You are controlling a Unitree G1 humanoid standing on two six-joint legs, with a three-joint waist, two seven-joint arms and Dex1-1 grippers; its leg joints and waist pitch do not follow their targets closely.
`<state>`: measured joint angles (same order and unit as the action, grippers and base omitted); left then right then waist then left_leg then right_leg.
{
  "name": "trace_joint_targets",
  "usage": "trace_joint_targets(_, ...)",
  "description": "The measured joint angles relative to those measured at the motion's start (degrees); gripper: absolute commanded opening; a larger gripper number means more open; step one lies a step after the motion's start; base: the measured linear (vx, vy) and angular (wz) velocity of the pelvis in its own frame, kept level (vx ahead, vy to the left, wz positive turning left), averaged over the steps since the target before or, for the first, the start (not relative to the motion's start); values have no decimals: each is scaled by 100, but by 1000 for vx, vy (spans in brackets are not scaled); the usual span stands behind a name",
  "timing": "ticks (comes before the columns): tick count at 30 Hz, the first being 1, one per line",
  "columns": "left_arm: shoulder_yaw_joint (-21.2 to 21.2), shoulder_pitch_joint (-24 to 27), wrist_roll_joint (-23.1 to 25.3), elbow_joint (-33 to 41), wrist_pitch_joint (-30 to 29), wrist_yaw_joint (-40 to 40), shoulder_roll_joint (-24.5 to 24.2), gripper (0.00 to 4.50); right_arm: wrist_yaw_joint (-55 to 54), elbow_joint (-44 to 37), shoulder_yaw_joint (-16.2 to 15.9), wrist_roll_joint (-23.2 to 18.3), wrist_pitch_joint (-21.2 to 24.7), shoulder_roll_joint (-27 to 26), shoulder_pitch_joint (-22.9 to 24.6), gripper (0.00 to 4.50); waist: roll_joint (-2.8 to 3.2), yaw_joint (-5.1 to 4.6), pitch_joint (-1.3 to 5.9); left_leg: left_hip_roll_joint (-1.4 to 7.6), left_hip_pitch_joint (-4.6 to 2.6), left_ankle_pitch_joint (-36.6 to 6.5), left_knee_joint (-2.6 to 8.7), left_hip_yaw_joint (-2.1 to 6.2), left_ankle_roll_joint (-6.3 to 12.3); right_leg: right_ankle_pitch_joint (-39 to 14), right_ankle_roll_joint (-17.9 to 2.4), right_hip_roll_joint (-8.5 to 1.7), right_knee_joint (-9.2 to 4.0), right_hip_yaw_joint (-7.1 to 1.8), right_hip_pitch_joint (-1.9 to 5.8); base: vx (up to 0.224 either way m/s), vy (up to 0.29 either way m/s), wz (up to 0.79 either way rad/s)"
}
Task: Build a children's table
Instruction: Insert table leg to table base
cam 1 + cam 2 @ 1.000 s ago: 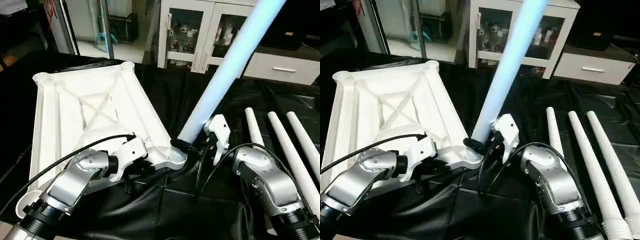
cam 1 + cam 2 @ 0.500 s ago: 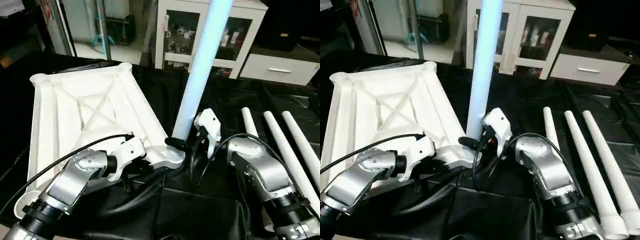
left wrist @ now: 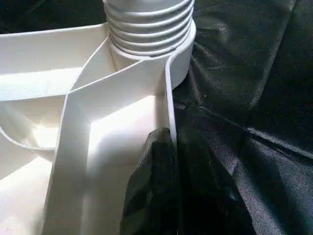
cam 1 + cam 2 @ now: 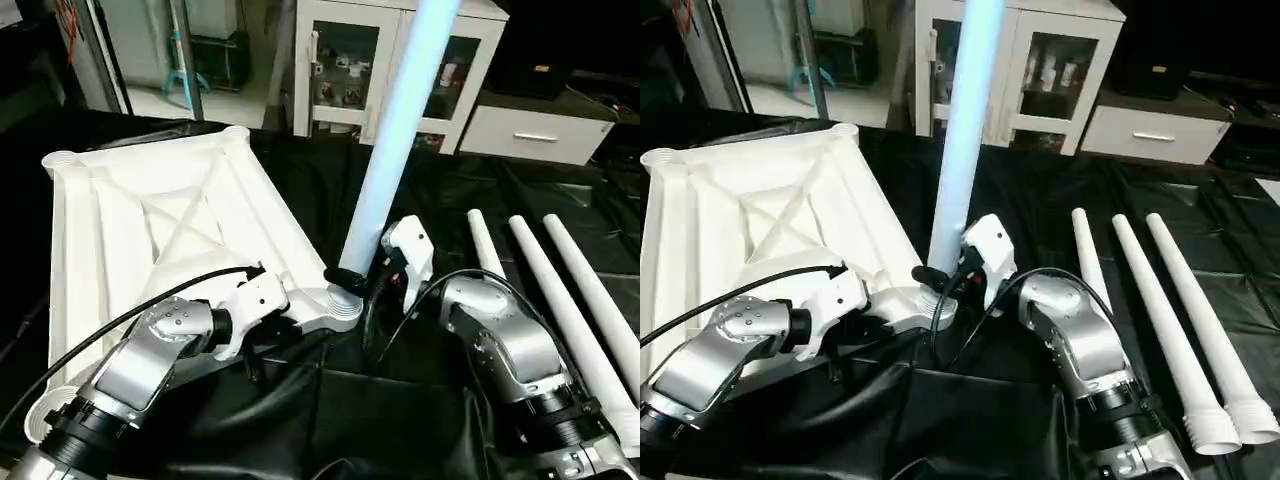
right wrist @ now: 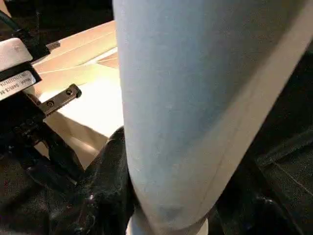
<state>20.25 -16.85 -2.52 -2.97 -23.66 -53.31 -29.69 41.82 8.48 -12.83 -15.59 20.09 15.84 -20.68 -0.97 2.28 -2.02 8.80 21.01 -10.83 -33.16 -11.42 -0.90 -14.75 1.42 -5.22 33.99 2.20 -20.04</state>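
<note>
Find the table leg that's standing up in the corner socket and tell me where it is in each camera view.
Left eye view: standing leg rises right of centre, leaning slightly right.
Right eye view: near upright, centre-left.
Left wrist view: its ribbed base sits in the socket.
Right wrist view: the shaft, close up.
Shared landmark: the tabletop's near corner socket, where the leg meets it.

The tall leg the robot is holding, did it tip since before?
Yes. The leg leaned far right of its corner socket before; now it stands nearly upright over it, in the right gripper.

white glass-door cabinet (image 4: 395, 65), white drawer unit (image 4: 535, 135), black-covered work surface (image 4: 1240, 250)
</note>
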Motion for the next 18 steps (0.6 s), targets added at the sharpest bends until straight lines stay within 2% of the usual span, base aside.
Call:
trace_joint_targets(7, -79, -36, 28, -47, -209, 323, 258, 0, -443, 174, 65, 69, -183, -227, -53, 183, 16, -11, -11, 0, -6, 0, 13, -1, 0, 0, 0, -1, -3, 1, -11, 0, 0, 0)
trace_joint_targets(11, -198, -157, 52, -134, -578, 810, 708, 0, -1007, 595, 162, 230, -303, -469, -334, 183, 21, -50, -24, -16, 21, 0, 13, 5, 0, -1, 0, -16, -21, 0, -81, -10, 7, -5)
trace_joint_targets(18, -254, -488, 195, -437, -1144, 1664, 1496, 0, -2032, 1468, 384, 428, -468, -889, -872, 183, 6, -93, -49, -21, 18, 0, 26, 12, 1, 0, 0, -15, -124, 8, -103, -11, 11, -6)
